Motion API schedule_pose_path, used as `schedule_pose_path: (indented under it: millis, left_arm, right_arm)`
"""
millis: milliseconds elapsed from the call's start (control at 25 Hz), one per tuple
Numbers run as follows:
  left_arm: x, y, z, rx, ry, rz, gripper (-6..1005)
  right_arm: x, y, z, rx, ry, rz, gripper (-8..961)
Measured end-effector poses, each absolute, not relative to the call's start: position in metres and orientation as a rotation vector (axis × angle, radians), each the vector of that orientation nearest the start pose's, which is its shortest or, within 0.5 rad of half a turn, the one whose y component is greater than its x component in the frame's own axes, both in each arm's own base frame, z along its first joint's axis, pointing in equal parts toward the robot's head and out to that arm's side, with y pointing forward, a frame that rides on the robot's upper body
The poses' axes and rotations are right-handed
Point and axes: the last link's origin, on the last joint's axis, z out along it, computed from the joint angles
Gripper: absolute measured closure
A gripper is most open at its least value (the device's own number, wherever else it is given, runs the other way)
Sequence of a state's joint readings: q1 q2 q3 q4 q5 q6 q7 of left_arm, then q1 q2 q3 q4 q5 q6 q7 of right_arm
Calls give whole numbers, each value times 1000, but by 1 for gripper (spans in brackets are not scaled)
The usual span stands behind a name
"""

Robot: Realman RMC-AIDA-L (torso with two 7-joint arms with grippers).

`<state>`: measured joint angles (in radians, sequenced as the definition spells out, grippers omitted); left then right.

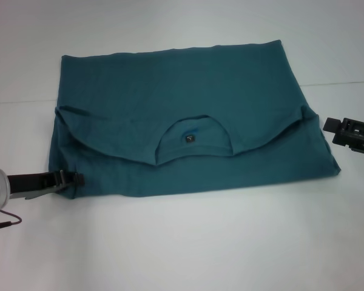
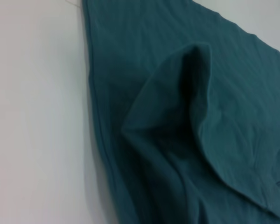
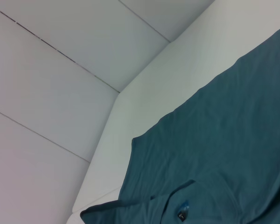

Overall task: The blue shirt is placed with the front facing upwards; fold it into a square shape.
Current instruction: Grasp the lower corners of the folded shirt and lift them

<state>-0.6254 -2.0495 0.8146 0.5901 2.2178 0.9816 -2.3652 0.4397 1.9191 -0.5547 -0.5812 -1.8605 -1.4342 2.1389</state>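
1. Starting on the left, you have the left gripper [image 1: 73,180] low at the near left corner of the blue shirt [image 1: 188,109], its tip touching the cloth edge. You cannot tell whether its jaws are parted or pinched on the fabric; the left wrist view shows only a raised fold of cloth beside the hem.
2. Moving to the middle, you see the shirt lying flat on the white table [image 1: 188,248], already doubled over so the collar [image 1: 194,134] with its small dark neck tag [image 1: 188,139] faces up near the centre. The shoulders form a curved flap over the lower layer, and no lettering shows.
3. Expect the shirt to be light, soft and limp. It will sag and slide layer over layer, so I would judge a pinch through both layers at a corner or folded edge safer than a grab in the middle.
4. Ending on the right, you have the right gripper [image 1: 331,126] just off the shirt's right edge, apart from the cloth, jaws holding nothing; how wide they stand cannot be told.
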Motion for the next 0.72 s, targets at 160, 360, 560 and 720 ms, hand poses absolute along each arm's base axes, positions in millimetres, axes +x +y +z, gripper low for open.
schedule_pose_path:
  millis: [160,360,560,720]
  left_arm:
    - [-301,394,-7,-2005,-1655,-384,638]
    - [-299,393,-6,-2021,-1658,-391,849]
    - [-293,392,2,-2051,-1690,-435,966]
    - [-288,395,16,-2057,-1730,-494,965]
  right_arm:
    - [332,338,86,-1988,1667,983,208]
    - [333,337,86,-1992,1669,978,208]
    - [334,337,91,-2008,1684,932,208]
    - [335,343,100,-2025,1739,824,208]
